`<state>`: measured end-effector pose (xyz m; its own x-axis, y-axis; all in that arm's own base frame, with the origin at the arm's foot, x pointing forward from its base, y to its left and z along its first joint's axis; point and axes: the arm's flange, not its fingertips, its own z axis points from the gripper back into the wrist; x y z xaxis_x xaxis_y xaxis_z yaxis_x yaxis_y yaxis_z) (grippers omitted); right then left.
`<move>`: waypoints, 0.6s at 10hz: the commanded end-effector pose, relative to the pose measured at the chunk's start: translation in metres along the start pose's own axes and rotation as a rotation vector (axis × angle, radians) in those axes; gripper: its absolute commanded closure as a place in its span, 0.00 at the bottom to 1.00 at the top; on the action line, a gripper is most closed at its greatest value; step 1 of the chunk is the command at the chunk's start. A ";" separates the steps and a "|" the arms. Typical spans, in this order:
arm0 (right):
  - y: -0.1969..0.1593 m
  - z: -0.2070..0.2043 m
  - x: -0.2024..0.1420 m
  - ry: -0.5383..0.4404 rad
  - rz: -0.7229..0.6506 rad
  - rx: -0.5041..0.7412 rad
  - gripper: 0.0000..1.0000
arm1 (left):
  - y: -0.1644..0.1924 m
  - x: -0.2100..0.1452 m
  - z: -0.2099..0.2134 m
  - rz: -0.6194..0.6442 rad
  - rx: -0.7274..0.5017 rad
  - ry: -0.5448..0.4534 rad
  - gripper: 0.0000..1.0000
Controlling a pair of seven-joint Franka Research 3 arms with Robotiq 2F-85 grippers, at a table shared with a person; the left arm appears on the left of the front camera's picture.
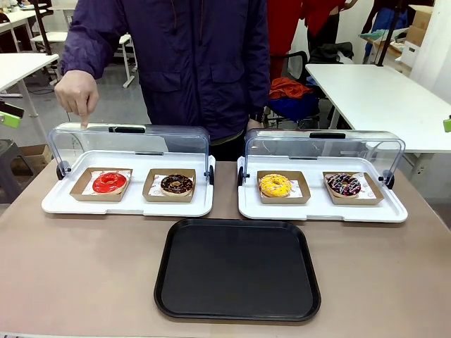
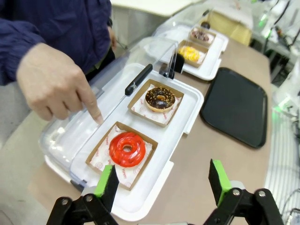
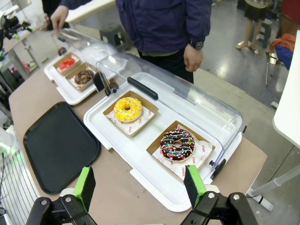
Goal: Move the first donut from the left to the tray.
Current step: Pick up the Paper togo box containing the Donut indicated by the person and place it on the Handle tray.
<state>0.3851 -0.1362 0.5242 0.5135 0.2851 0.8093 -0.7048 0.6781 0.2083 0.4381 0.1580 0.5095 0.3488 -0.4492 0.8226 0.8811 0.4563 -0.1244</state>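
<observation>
**Front and both wrist views.** The red-glazed donut rests on white paper in a brown cardboard tray. It sits at the left end of the left white display tray, beside the chocolate donut. The clear lid stands rolled back behind them, and the person's hand touches its top with 1 finger. The black tray lies near the 2 display trays, on the robot's side. The left gripper hovers high and well away from the red-glazed donut with its jaws spread wide, gripping nothing. The right gripper is spread wide too.
</observation>
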 end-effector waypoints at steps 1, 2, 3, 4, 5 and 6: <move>-0.002 -0.001 0.002 -0.027 0.021 0.009 0.00 | 0.004 0.023 -0.001 -0.082 0.018 0.110 0.00; -0.002 -0.001 0.002 -0.027 0.021 0.009 0.00 | 0.007 0.037 -0.006 -0.141 0.021 0.210 0.00; -0.002 -0.001 0.002 -0.027 0.021 0.009 0.00 | 0.008 0.050 -0.013 -0.208 -0.002 0.323 0.00; -0.002 -0.001 0.002 -0.027 0.021 0.009 0.00 | 0.002 0.058 -0.028 -0.315 0.010 0.487 0.00; -0.002 -0.001 0.002 -0.027 0.021 0.009 0.00 | -0.005 0.061 -0.042 -0.399 0.001 0.597 0.00; -0.002 -0.001 0.002 -0.027 0.021 0.009 0.00 | -0.007 0.062 -0.057 -0.459 0.011 0.678 0.00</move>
<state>0.3855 -0.1354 0.5242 0.5138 0.2873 0.8084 -0.7055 0.6776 0.2076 0.4762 0.0895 0.5405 0.1194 -0.9220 0.3684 0.9809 0.1670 0.0999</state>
